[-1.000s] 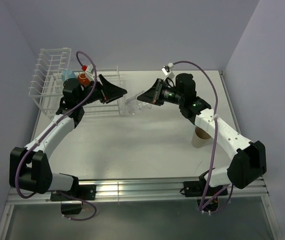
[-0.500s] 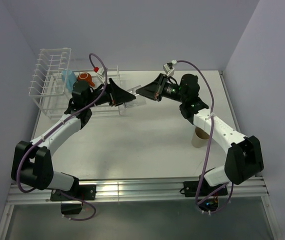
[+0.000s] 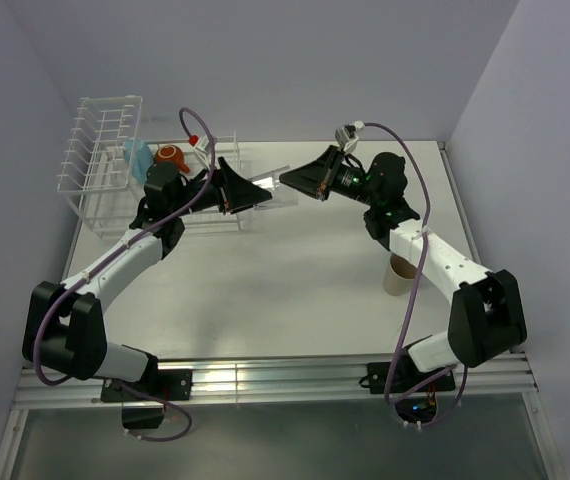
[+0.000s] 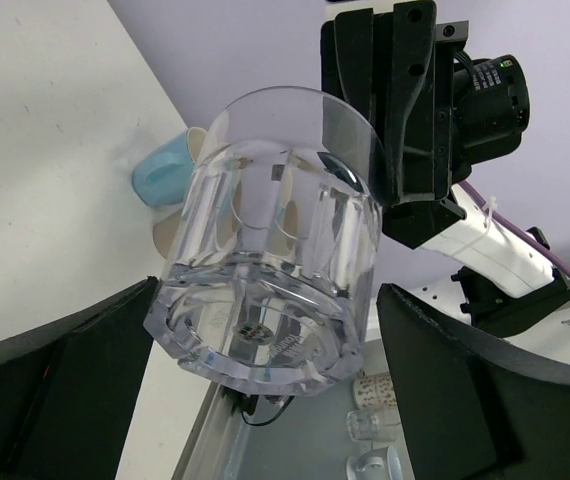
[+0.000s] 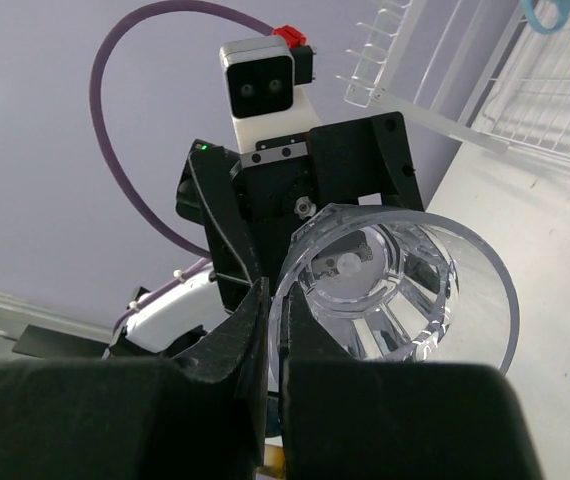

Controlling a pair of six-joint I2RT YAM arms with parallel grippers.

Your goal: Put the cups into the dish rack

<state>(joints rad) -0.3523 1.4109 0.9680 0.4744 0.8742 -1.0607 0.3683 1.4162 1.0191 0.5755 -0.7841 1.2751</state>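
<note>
The right hand [image 5: 276, 315] pinches the rim of the clear tumbler [image 4: 275, 240] in the air near the dish rack [image 3: 95, 140] — the left hand [image 3: 257, 190], wide open around its base and holding nothing, should close snugly before the right lets go.

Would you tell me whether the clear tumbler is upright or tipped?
Tipped: the clear tumbler is sideways, rim pinched by the right gripper.

No legible text, labels, brands, numbers or signs -- checked overhead and both wrist views; any markings too small or blurred.
</note>
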